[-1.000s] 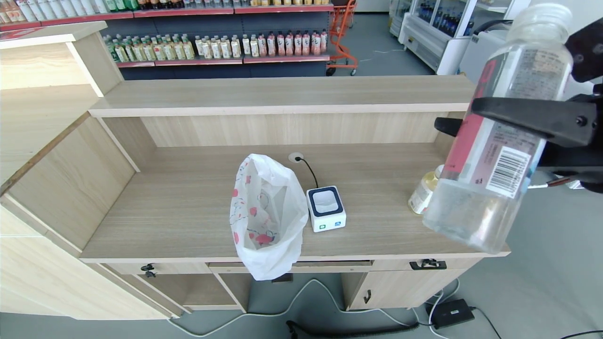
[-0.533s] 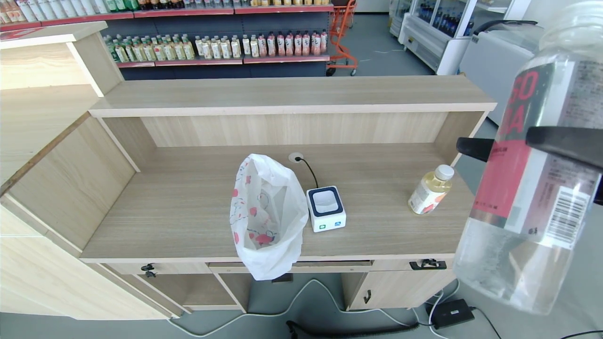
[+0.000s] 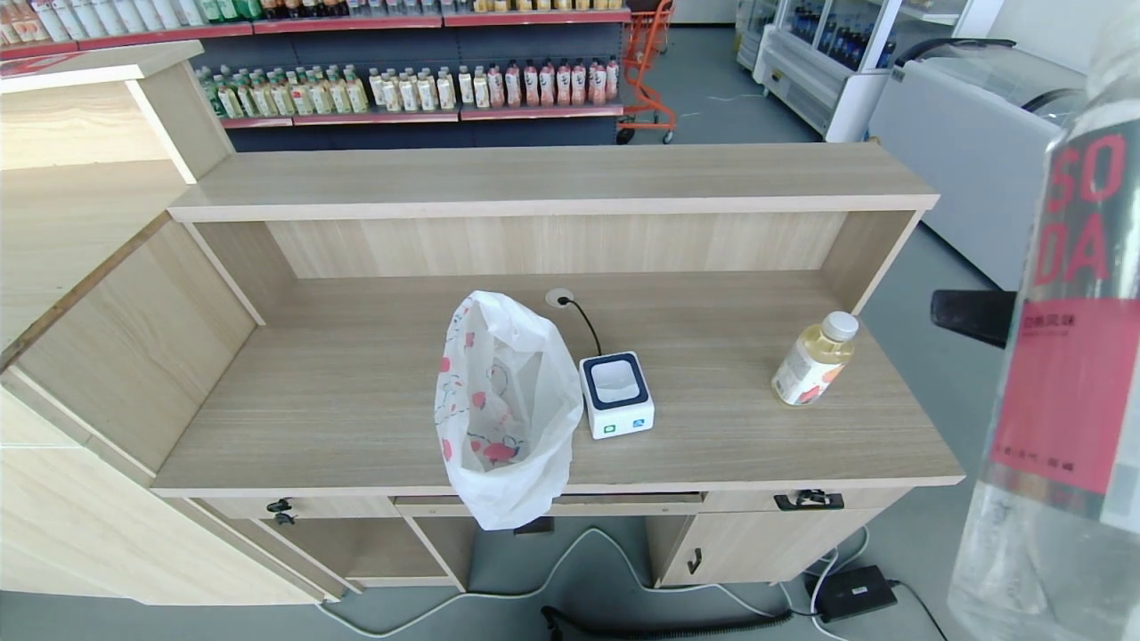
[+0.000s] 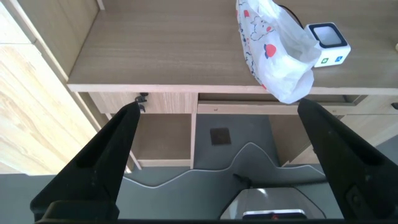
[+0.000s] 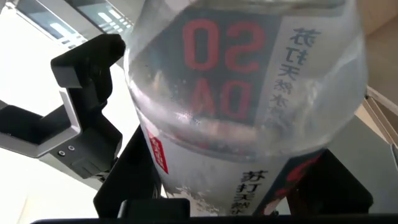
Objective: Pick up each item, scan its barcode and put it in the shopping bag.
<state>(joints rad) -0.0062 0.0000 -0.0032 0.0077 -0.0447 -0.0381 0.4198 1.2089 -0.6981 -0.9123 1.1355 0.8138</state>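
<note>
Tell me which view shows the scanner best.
Head view: the scanner sits whole on the counter, window up, right beside the bag, its cable running back. The left wrist view catches it too, but farther off and at a slant, just past the bag.

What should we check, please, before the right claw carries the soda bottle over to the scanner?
1. Soda bottle gripped in right claw: ok.
2. Barcode turned towards scanner: cannot tell, it is hidden.
3. Scanner window uncovered: ok.
4. Bag mouth open: ok.
5. Juice bottle upright, apart from scanner: ok.
6. Left claw open and empty: ok.
</note>
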